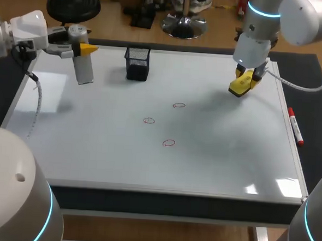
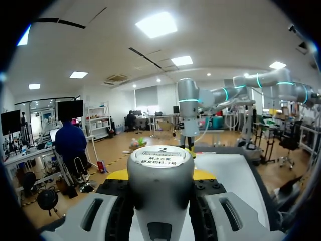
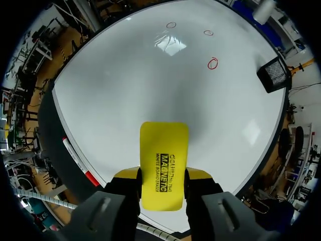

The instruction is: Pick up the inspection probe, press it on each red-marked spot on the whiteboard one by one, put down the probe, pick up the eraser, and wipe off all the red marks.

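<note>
The right claw [image 1: 244, 82] was pinching the yellow eraser [image 1: 239, 86] from both sides over the far right corner of the whiteboard [image 1: 93, 149]. Whether the eraser touched the board could not be told. All three red marks [image 1: 169, 143] stood unwiped near the middle, well apart from the eraser. The left claw [image 1: 83, 49] was clamped on the grey probe [image 1: 83, 61], which hung upright over the far left corner. The likeliest trouble seemed to be the wipe itself. In the right wrist view the eraser [image 3: 164, 160] jutted far ahead of the claw [image 3: 163, 181], held only at its rear end. Pressed down, it might pivot or slip in the grip, ride on one edge and smear the circles or skip one. A black mesh holder [image 1: 137, 63] stood at the far edge beyond the marks, out of the direct line. A red marker [image 1: 295, 126] lay by the board's right edge, where a low sweep of the right arm or its trailing cable could knock it off the surface. The probe, being far to the left, looked unlikely to interfere.
</note>
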Motion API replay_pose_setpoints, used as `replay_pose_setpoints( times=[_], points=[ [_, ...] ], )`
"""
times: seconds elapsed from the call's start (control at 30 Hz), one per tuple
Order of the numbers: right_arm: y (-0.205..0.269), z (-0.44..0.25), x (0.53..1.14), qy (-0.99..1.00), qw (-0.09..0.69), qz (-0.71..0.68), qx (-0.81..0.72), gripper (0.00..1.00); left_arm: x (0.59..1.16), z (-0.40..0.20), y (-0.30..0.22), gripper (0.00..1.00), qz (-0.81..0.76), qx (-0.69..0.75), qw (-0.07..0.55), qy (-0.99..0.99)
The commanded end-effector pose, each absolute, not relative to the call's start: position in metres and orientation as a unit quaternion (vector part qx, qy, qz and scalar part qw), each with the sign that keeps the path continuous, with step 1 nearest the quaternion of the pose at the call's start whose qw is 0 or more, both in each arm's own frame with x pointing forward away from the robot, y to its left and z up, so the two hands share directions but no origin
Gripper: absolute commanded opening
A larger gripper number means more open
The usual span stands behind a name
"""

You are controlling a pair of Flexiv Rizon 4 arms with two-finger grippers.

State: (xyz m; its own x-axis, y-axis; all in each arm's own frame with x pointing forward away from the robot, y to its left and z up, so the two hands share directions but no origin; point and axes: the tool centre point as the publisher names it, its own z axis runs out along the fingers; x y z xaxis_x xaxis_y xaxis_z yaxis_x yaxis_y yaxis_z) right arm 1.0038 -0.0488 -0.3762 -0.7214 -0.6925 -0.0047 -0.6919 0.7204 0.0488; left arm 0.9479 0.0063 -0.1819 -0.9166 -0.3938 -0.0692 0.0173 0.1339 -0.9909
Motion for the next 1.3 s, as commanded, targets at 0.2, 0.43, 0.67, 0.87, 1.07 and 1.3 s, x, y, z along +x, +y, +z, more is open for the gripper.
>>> replay_pose_setpoints(
  times=[0.2, 0.43, 0.67, 0.87, 1.07, 1.3],
  points=[
    [-0.05, -0.375, 1.004, -0.927, 0.007, -0.022, 0.374, 0.0, 0.898, -0.183, -0.025, 0.0, -0.639, -0.174, 0.201, 0.722],
    [-0.05, -0.375, 1.004, -0.927, 0.007, -0.022, 0.374, 0.0, 0.886, -0.189, -0.05, 0.0, -0.642, -0.176, 0.192, 0.721],
    [-0.05, -0.375, 1.004, -0.927, 0.007, -0.022, 0.374, 0.0, 0.882, -0.2, -0.073, 0.0, -0.657, -0.181, 0.176, 0.71],
    [-0.05, -0.375, 1.004, -0.927, 0.007, -0.022, 0.374, 0.0, 0.876, -0.212, -0.09, 0.0, -0.664, -0.182, 0.161, 0.707],
    [-0.05, -0.375, 1.004, -0.927, 0.007, -0.022, 0.374, 0.0, 0.877, -0.221, -0.106, 0.0, -0.666, -0.169, 0.154, 0.71],
    [-0.05, -0.375, 1.004, -0.927, 0.007, -0.022, 0.374, 0.0, 0.883, -0.234, -0.131, 0.0, -0.669, -0.152, 0.14, 0.714]
  ],
)
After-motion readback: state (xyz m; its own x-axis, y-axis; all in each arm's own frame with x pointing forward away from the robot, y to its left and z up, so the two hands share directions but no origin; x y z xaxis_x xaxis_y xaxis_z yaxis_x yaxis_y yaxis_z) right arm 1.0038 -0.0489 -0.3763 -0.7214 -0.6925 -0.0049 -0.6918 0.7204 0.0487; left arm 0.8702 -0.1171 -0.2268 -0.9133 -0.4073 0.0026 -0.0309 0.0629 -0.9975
